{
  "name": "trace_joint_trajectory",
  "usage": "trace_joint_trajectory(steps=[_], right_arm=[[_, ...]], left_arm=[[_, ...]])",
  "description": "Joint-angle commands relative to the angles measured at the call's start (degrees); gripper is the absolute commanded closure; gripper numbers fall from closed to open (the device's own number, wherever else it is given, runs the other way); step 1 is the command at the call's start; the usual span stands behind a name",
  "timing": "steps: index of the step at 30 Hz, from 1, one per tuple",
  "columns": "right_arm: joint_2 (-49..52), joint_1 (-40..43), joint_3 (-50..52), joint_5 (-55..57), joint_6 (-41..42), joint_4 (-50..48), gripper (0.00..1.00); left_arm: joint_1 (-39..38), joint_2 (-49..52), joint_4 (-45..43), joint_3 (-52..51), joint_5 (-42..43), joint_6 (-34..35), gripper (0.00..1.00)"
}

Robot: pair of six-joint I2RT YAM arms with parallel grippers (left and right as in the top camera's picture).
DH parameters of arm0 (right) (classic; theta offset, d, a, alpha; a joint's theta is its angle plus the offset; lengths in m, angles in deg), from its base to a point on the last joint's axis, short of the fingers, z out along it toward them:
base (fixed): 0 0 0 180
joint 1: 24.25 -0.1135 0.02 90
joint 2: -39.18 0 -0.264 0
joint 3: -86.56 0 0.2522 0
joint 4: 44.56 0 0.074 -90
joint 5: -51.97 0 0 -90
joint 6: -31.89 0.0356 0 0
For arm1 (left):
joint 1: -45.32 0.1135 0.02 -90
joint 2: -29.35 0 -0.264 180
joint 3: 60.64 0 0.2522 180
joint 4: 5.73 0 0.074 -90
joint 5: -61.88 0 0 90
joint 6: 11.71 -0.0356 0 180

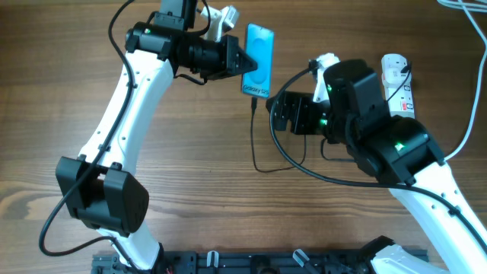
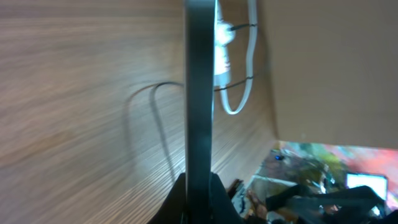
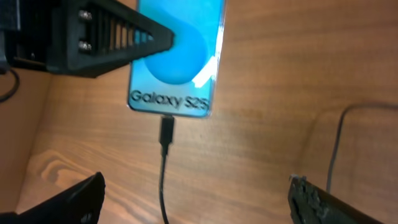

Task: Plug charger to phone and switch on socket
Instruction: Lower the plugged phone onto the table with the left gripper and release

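The phone [image 1: 260,53], with a cyan screen and dark lettering at its near end, is clamped by my left gripper [image 1: 242,59] from its left side. In the left wrist view it shows edge-on as a dark bar [image 2: 199,93] between the shut fingers [image 2: 199,202]. The charger's black cable [image 1: 256,144] runs from the phone's near end, and its connector [image 3: 166,130] appears to sit in the port of the phone [image 3: 180,56]. My right gripper [image 1: 277,114] is open and empty just right of the cable, which hangs in front of its fingertips [image 3: 196,193]. The white adapter [image 1: 393,68] sits on the socket [image 1: 405,97].
A thick white cable [image 1: 473,30] runs along the far right edge of the table. The socket and a white cable loop [image 2: 239,93] show behind the phone in the left wrist view. The arm bases stand at the near edge.
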Motion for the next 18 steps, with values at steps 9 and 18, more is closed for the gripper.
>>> trace_joint_trajectory(steps=[9, 18], right_arm=[[3.5, -0.1, -0.1, 0.0, 3.7, 9.0, 0.0], [9.5, -0.2, -0.1, -1.5, 3.7, 9.2, 0.0]], left_arm=[[-1.8, 13.7, 3.7, 0.2, -7.6, -0.1, 0.96], [-3.1, 23.0, -0.9, 0.2, -7.8, -0.3, 0.96]])
